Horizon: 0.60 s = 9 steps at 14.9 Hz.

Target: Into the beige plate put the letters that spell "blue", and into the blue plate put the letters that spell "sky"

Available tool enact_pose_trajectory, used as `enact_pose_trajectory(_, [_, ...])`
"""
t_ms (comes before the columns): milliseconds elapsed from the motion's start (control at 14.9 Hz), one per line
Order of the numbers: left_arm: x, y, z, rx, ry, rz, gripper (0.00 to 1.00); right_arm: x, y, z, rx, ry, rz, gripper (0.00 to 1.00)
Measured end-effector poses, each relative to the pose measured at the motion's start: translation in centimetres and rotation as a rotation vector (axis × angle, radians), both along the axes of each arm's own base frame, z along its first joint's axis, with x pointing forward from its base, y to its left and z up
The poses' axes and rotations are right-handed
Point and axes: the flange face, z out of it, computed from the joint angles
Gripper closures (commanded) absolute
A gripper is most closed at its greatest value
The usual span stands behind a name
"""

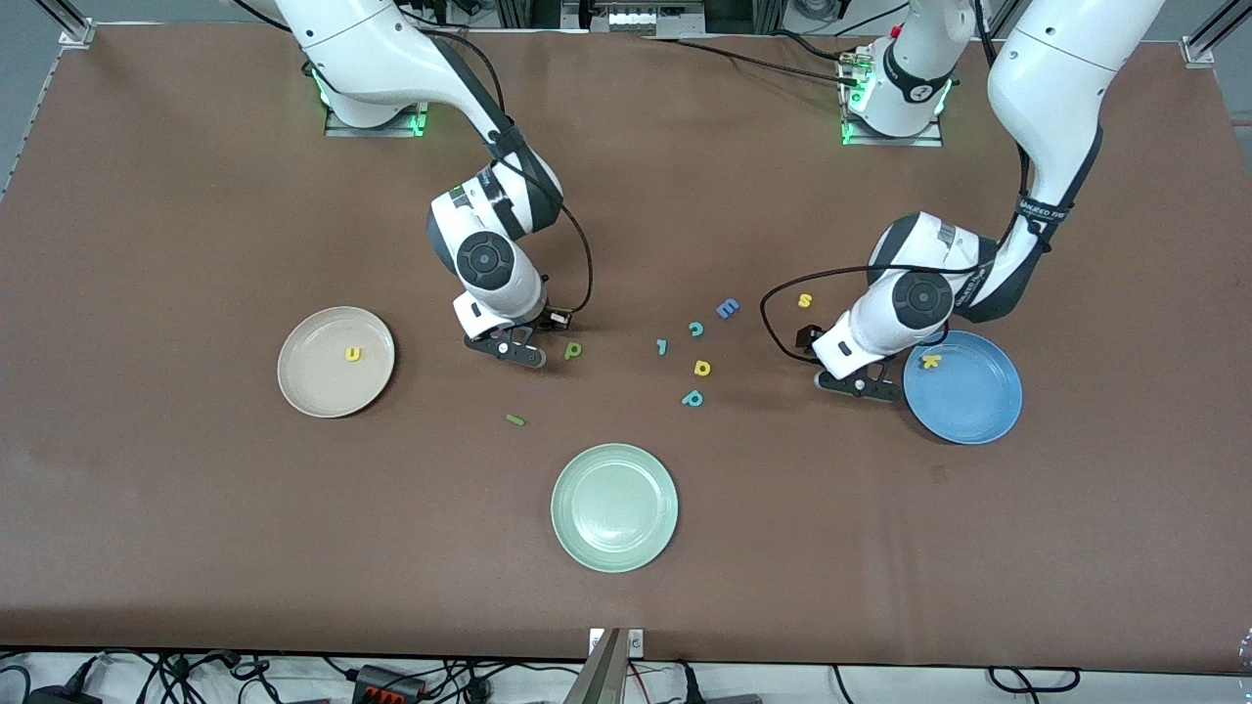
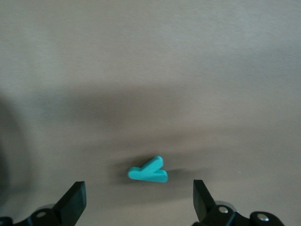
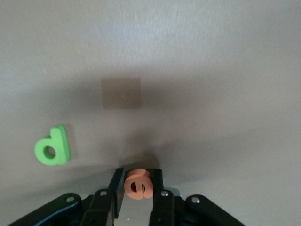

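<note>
Right gripper (image 3: 137, 188) low over the bare table between the beige plate (image 1: 303, 386) and the green b (image 1: 573, 349), fingers clamped on the orange e (image 3: 138, 183), which sits upright between the pads. Green b flat on the mat just beside that gripper. Left gripper (image 2: 138, 202) low over the table just beside the blue plate (image 1: 978, 411), jaws spread wide and holding nothing; teal y (image 2: 148, 171) flat on the mat between the two fingertips, touching neither. Yellow u (image 1: 353, 354) inside the beige plate. Yellow k (image 1: 930, 361) inside the blue plate, close to the rim on the side toward the robots. Yellow s (image 1: 805, 300) on the mat, farther from the front camera than the left gripper. Green l (image 1: 514, 420) alone on the mat, between the right gripper and the pale green plate (image 1: 614, 506). Loose cluster mid-table: blue E (image 1: 727, 308), teal c (image 1: 695, 329), a teal stick-shaped letter (image 1: 662, 346), a yellow letter (image 1: 701, 368), teal p (image 1: 693, 398).
</note>
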Motion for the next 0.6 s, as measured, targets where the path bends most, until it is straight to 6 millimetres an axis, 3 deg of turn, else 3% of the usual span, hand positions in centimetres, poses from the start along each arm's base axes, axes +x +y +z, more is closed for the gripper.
enact_pose_trajectory(134, [-0.1, -0.1, -0.2, 0.028, -0.014, 0.001, 0.04, 1.8, -1.5, 1.9, 0.01, -0.035, -0.006, 0.87])
enact_pose_trajectory(201, [-0.1, -0.1, -0.3, 0.026, -0.022, 0.001, 0.1, 3.3, -3.5, 3.0, 0.009, -0.05, 0.0, 0.87])
enact_pose_trajectory(269, [0.0, 0.0, -0.5, 0.02, -0.027, 0.002, 0.14, 4.9, -6.6, 4.0, 0.0, -0.049, 0.014, 0.87])
enact_pose_trajectory(403, [-0.1, -0.1, -1.0, 0.013, -0.027, 0.003, 0.16, 7.9, -14.7, 5.5, -0.023, -0.019, 0.045, 0.87])
enact_pose_trajectory(537, [-0.1, -0.2, -1.3, 0.009, -0.025, 0.002, 0.32, 9.5, -22.5, 6.3, -0.042, 0.036, 0.081, 0.86])
enact_pose_trajectory(604, [-0.1, -0.2, -1.3, 0.009, -0.025, 0.002, 0.38, 9.7, -25.3, 6.5, -0.048, 0.062, 0.095, 0.86])
